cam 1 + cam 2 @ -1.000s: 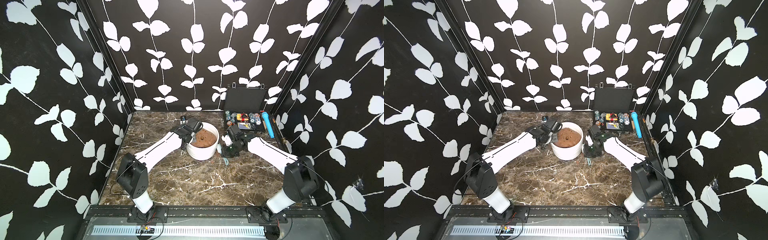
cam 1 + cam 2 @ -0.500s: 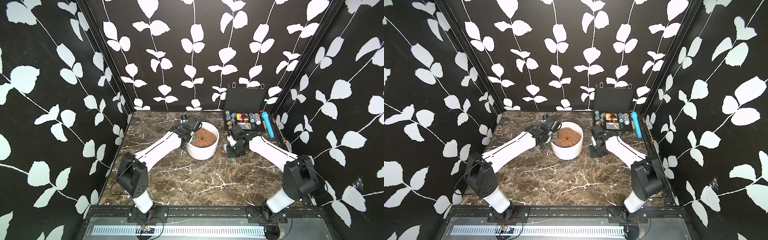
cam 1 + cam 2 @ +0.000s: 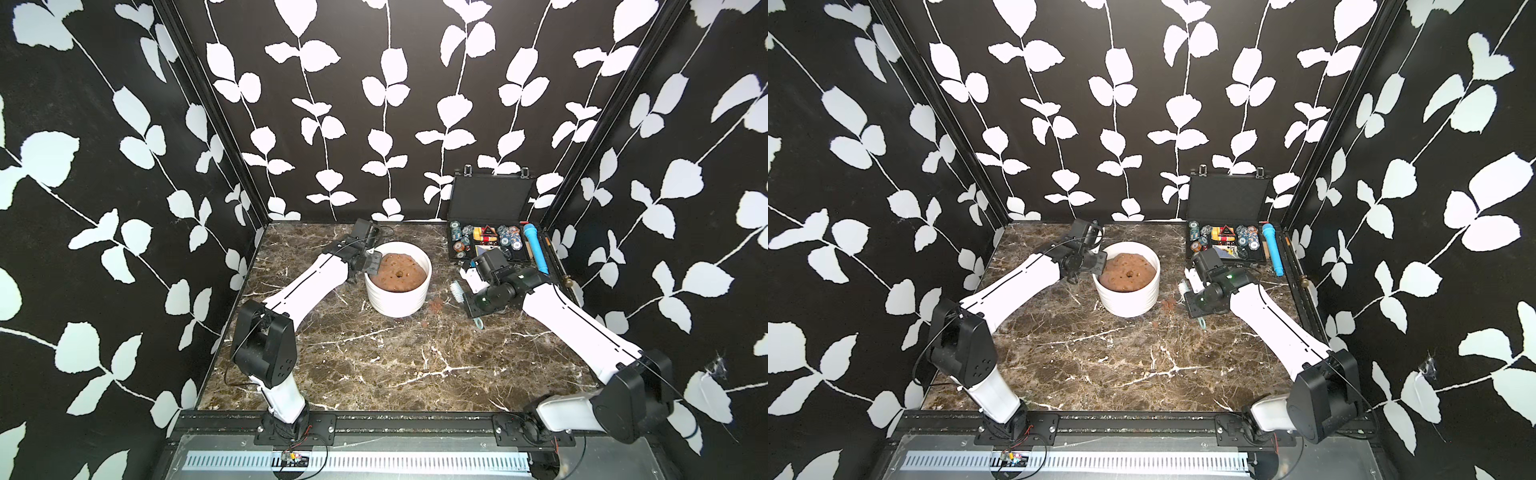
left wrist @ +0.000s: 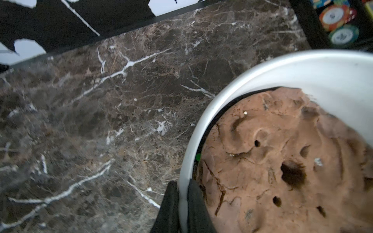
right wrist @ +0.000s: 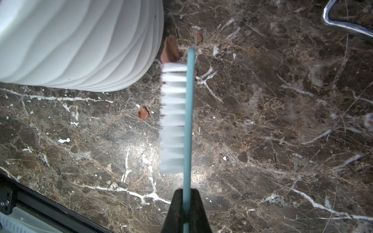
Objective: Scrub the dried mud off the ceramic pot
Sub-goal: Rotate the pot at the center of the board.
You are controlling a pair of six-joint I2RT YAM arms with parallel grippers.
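Note:
The white ribbed ceramic pot [image 3: 399, 297] [image 3: 1128, 301] stands mid-table in both top views. My left gripper [image 4: 183, 194] [image 3: 372, 266] is shut on its rim [image 4: 203, 121], one finger outside and one inside. My right gripper [image 5: 186, 194] [image 3: 468, 296] is shut on the teal handle of a brush [image 5: 189, 121], right of the pot. Its white bristles [image 5: 173, 121] face the pot wall [image 5: 80, 44] across a small gap. Reddish-brown flakes of dried mud [image 5: 170, 49] [image 5: 143, 113] [image 3: 435, 306] lie on the marble beside the pot's base. The wall facing the brush looks clean.
A lumpy brown mound [image 3: 399, 272] with a hole fills the pot. An open black case of coloured chips [image 3: 486, 243] stands at the back right, with a blue cylinder [image 3: 536, 251] beside it. A metal handle [image 5: 343, 23] lies near the brush tip.
My right gripper has drawn the brush a little to the right, away from the pot's side. The left gripper and the pot have shifted a little to the left.

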